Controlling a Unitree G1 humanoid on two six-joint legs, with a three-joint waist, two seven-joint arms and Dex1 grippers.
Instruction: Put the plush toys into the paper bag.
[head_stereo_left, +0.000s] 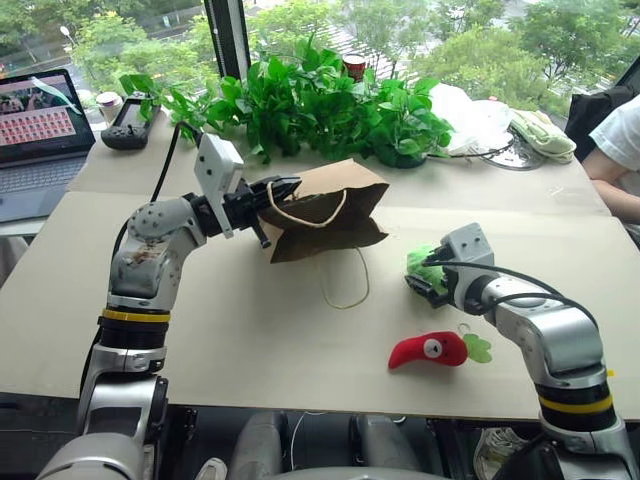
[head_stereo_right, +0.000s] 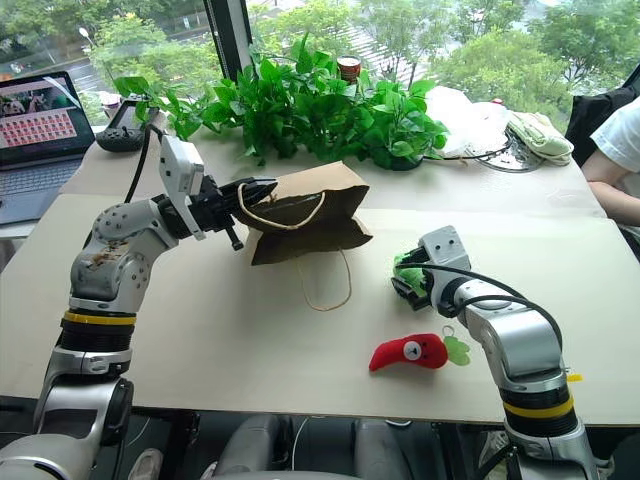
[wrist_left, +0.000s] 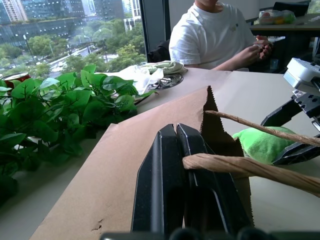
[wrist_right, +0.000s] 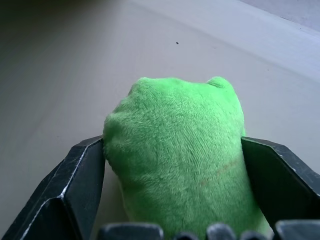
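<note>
Jaws of the left gripper (head_stereo_left: 283, 189) pinch the paper bag (head_stereo_left: 325, 208). Right gripper (wrist_right: 172, 165) jaws spread wide around the green toy (wrist_right: 175, 155); the red toy (head_stereo_left: 428, 349) lies on the surface (head_stereo_left: 250, 330)

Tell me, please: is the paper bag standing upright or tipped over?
Tipped: the paper bag lies sideways, its rim pinched and lifted by the left gripper, its mouth facing the near edge of the table.

The paper bag (head_stereo_left: 325, 208) hides its own inside. The right gripper (head_stereo_left: 420, 270) covers much of the green toy (head_stereo_left: 424, 264), so contact with the table cannot be told. A seated person (wrist_left: 212, 32) is cut off at the head view's edge, face out of frame
</note>
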